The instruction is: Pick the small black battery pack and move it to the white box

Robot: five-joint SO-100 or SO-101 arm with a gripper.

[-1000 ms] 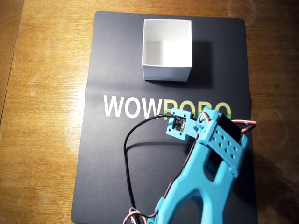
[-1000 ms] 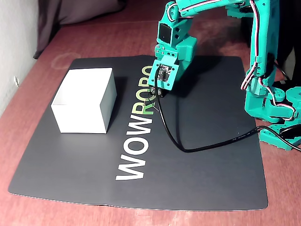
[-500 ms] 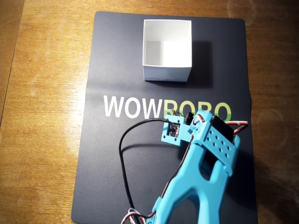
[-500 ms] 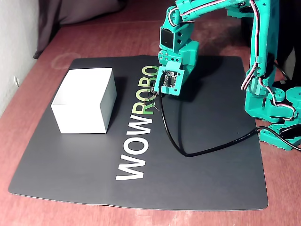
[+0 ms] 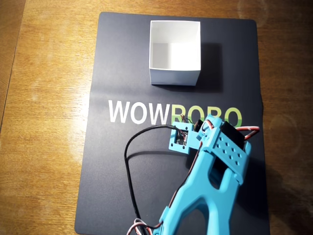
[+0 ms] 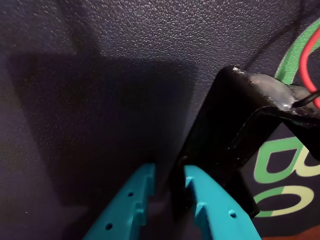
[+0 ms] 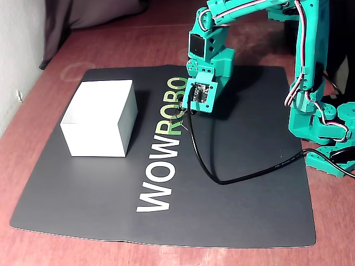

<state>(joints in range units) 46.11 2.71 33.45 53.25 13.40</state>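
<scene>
Teal fingers: nearest the wrist camera, the two fingers (image 6: pixel 212 210) rise from the bottom edge, and the gripper (image 6: pixel 167 187) has the black battery pack (image 6: pixel 230 135) between them, with a gap still showing beside the left finger.
Jaws: still closing around the lower end of the battery pack, which leans up and to the right in the wrist view.
Battery pack: glossy black, with a red lead (image 6: pixel 306 60) and a black lead leaving its top end; it sits over the green letters (image 6: pixel 280 160) of the mat print.
Contact with mat: hard to judge from the wrist view whether the pack is lifted clear or resting on the mat (image 7: pixel 249 210); the other two views hide it behind the gripper.
Arm: in the overhead view the arm (image 5: pixel 210 181) reaches in from the bottom edge, its head over the "ROBO" part of the lettering.
White box: the white box (image 5: pixel 174 71) stands open-topped at the far end of the mat in the overhead view, well apart from the gripper, and looks empty.
Step in hand: grasp under way, by my reading; carry not yet done.
Next move: finish closing on the pack, raise it enough to clear the box wall, swing over the opening, then spread the jaws.
Risk: the trailing leads could snag on the box rim.
</scene>
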